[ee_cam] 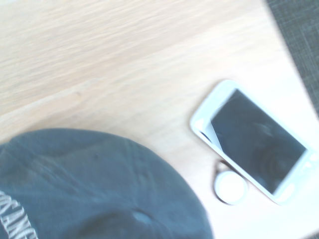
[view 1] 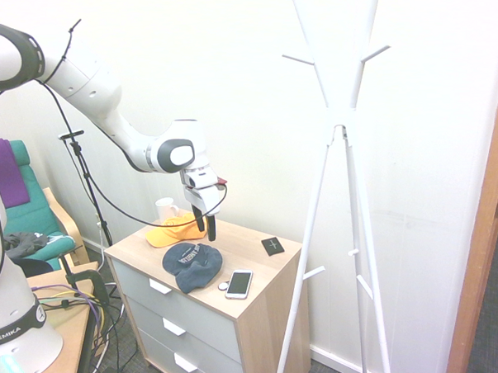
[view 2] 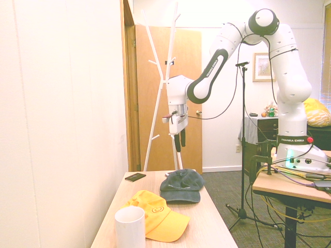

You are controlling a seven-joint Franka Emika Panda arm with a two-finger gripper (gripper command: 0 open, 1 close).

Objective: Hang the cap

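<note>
The cap is dark slate-blue with white lettering and lies flat on the wooden dresser top, near its front edge. It also shows in the second exterior view and fills the wrist view's lower left. My gripper hangs a short way above the cap, fingers pointing down, open and empty. The white coat stand rises right of the dresser, its pegs bare.
An orange-yellow cap and a white mug sit behind the dark cap. A white phone and a small white disc lie beside it. A small black item lies near the wall. A wooden door stands behind the stand.
</note>
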